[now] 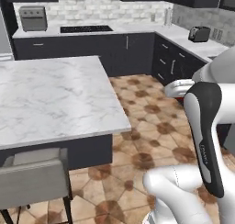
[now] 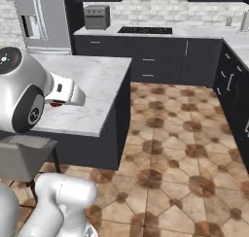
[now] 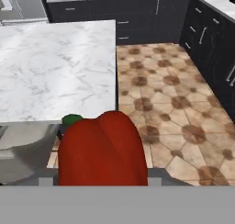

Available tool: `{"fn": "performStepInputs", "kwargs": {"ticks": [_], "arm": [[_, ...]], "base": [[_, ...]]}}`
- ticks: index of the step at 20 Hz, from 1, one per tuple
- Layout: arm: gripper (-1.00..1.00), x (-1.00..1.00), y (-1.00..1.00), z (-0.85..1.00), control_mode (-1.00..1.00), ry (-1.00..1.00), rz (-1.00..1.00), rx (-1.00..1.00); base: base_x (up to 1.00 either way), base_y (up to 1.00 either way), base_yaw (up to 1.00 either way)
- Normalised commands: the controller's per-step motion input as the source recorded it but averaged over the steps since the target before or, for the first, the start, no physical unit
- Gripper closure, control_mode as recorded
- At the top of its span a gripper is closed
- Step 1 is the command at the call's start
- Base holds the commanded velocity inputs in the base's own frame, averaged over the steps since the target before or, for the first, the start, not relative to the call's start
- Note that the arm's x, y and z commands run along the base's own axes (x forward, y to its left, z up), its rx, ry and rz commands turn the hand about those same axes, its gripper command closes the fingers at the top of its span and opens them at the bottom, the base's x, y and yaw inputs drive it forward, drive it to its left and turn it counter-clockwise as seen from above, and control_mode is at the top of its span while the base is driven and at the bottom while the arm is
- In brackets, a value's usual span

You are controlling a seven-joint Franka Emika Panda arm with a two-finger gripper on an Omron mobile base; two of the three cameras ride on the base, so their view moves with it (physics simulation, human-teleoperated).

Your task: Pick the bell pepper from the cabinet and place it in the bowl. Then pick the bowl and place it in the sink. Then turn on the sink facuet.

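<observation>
The red bell pepper [image 3: 102, 149] with its green stem [image 3: 72, 120] looms large at the bottom of the hand view, right between the fingers. My gripper [image 2: 59, 103] is shut on it, held in the air beside the island's near corner. A sliver of the red bell pepper [image 2: 56, 104] peeks out under the white hand in the right base view, and the bell pepper [image 1: 181, 99] also shows beside the hand in the left base view. The pepper sits between the fingertips. The bowl and sink faucet are out of view.
A white marble island [image 1: 50, 97] stands to the left, with a grey chair [image 1: 34, 179] at its near side. Dark counters run along the back and right walls, carrying a cooktop [image 1: 86, 29] and a toaster [image 1: 199, 34]. Tiled floor [image 2: 175, 148] lies open between them.
</observation>
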Motion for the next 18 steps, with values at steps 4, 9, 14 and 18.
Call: {"fn": "performStepInputs", "kwargs": {"ticks": [4, 9, 14, 18], "arm": [[1.0, 0.0, 0.0, 0.0, 1.0, 0.0, 0.0, 0.0], [1.0, 0.0, 0.0, 0.0, 1.0, 0.0, 0.0, 0.0], [1.0, 0.0, 0.0, 0.0, 1.0, 0.0, 0.0, 0.0], [1.0, 0.0, 0.0, 0.0, 1.0, 0.0, 0.0, 0.0]], "base": [[0.34, -1.0, -0.07], [0.58, -0.84, -0.05], [0.93, -0.55, -0.05], [1.0, -0.04, -0.07]]}}
